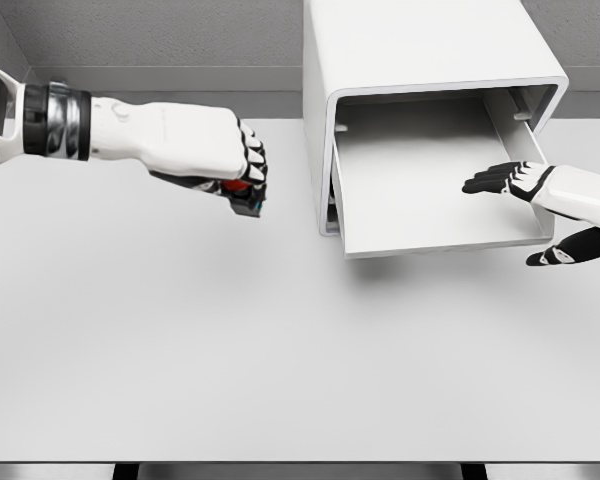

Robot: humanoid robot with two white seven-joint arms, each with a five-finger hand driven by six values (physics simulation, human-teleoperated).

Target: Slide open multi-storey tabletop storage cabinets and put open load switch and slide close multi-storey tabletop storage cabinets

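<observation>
Two hands share the job: right hand (540, 195), fingers spread, steadies the open drawer (430, 200) at centre right; left hand (225, 165) grasps the switch (242, 190), upper left, ready to load.

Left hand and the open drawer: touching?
Apart. Head view shows bare table between the left hand, shut on the load switch, and the drawer.

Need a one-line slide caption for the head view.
Left robot hand carries the load switch toward the open cabinet drawer; right robot hand rests open at its edge.
</observation>
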